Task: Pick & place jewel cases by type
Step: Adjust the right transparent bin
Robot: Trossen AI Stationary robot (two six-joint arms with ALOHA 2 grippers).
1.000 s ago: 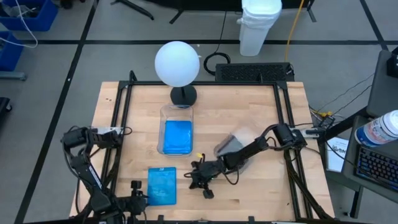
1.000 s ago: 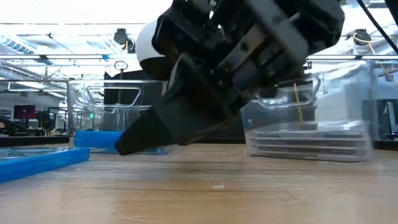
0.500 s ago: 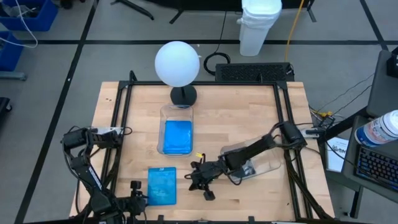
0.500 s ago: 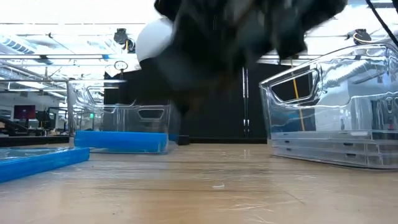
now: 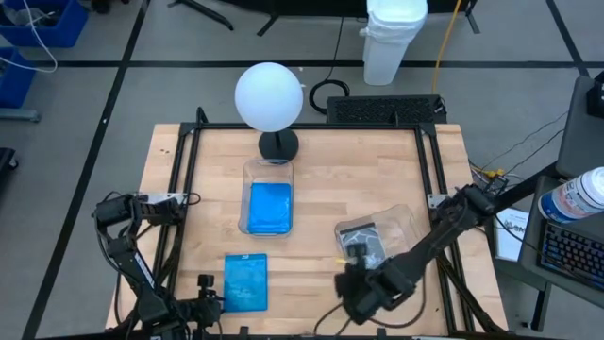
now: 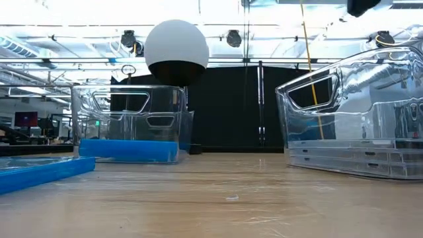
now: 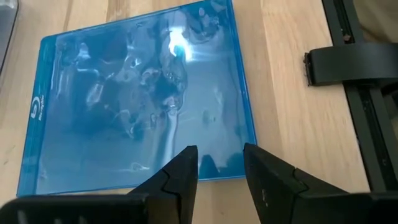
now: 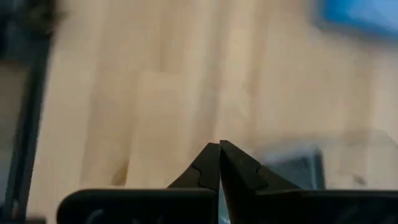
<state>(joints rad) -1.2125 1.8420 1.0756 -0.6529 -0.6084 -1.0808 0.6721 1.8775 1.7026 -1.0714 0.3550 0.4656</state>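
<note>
The right gripper (image 8: 219,163) hangs above the table's near edge, its fingertips pressed together with nothing between them; in the high view (image 5: 363,293) it is blurred, so its exact height over the wood is hard to judge. Just beyond it, towards the right side of the table (image 5: 321,179), stands a clear tub (image 5: 377,234) holding clear and grey jewel cases (image 6: 344,157), which the low view shows stacked flat on its floor.

The left gripper (image 7: 219,167) waits at the near left corner, fingers a little apart and empty, poised over the near edge of a blue jewel case (image 7: 140,99) lying flat on the wood (image 5: 246,281).

Further back, near the table's middle, a second clear tub (image 5: 267,196) contains another blue jewel case (image 5: 268,207), lying flat inside (image 6: 129,150). Behind this tub stands a white globe lamp (image 5: 269,96) on a dark base.
</note>
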